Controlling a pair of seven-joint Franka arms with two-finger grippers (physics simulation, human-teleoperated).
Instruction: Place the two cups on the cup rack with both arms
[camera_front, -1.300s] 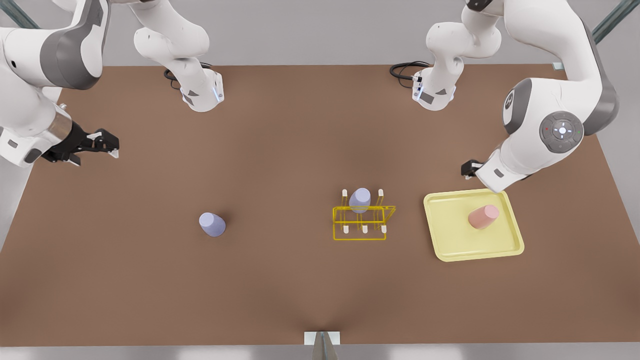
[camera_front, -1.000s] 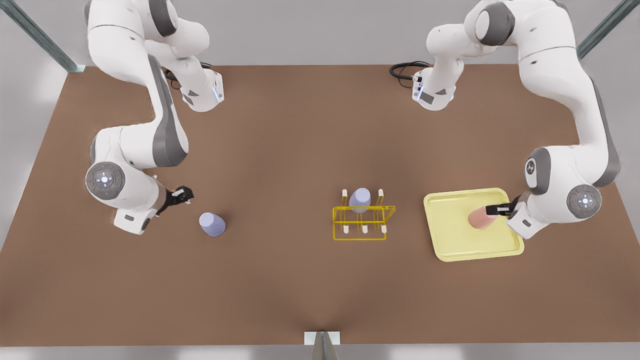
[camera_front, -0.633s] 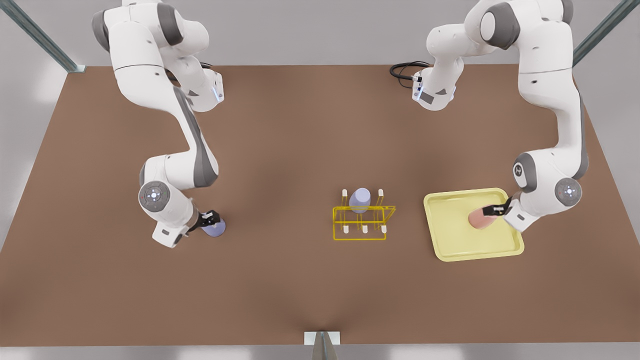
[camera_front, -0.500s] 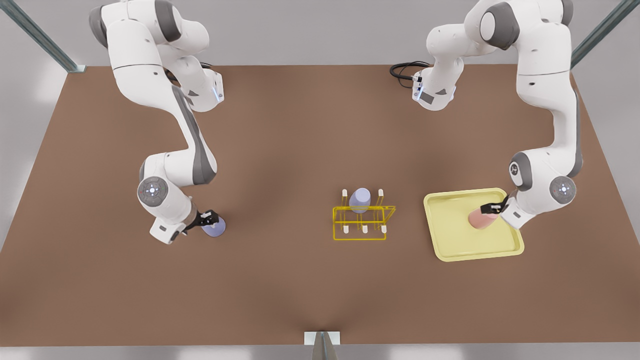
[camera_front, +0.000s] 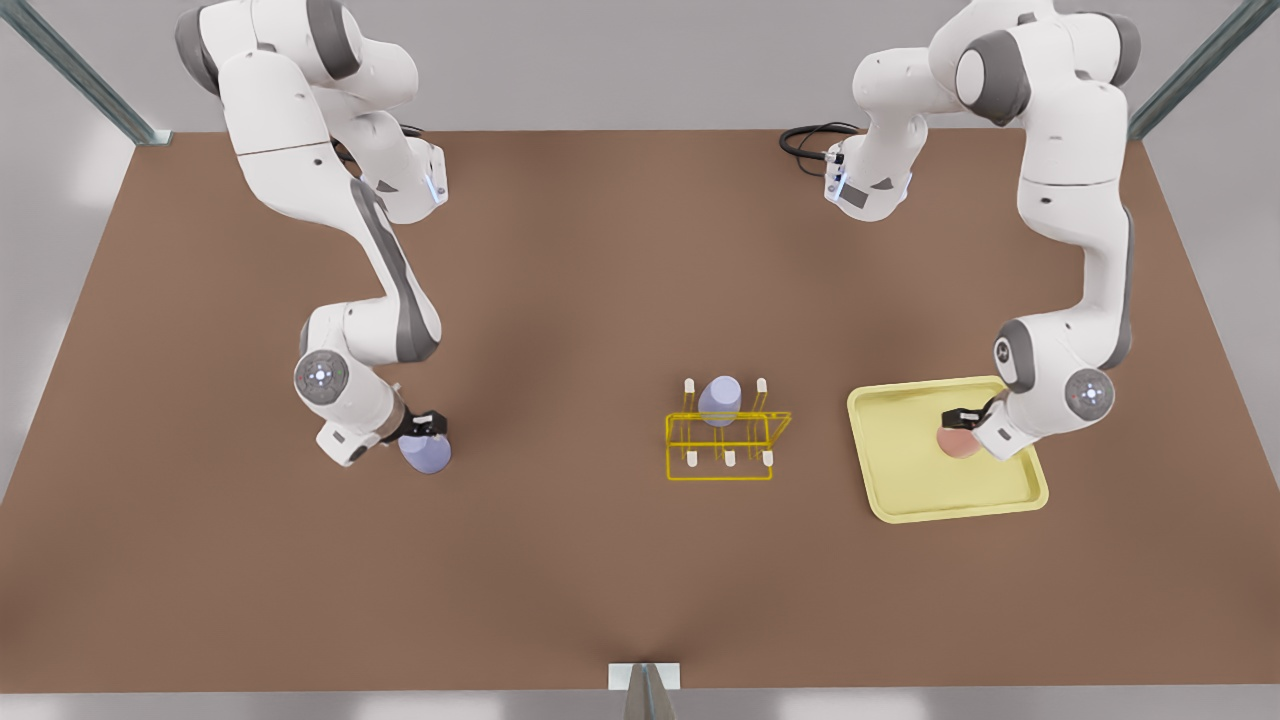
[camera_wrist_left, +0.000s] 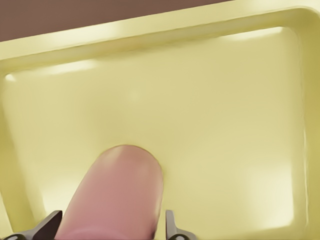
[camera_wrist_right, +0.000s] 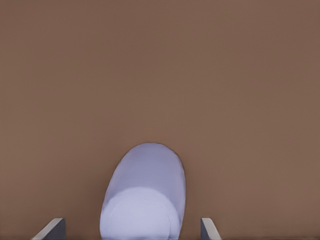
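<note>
Change: both my grippers have dropped over their cups.
Left gripper (camera_front: 962, 417): fingers spread astride salmon-pink cup (camera_wrist_left: 117, 195) on yellow tray (camera_front: 890, 500).
Right gripper (camera_front: 424, 422): spread astride lavender cup (camera_wrist_right: 143, 195) on table (camera_front: 560, 270).
Cup rack (camera_front: 722, 440): between, holding a second lavender cup (camera_front: 719, 400).

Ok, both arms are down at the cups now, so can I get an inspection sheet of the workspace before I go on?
Surface: brown table, bare apart from the items below.
Job's things: lavender cup on the table at the front view's left; salmon-pink cup on the tray; cup rack mid-table, a second lavender cup on a rear peg.
Clutter: pale yellow tray under the pink cup.
Grippers: right hand open, astride the lavender cup with gaps either side; left hand low at the pink cup.
Cables: black cable coiled at an arm base, away from the work.
Surroundings: grey frame struts at the far corners.
</note>
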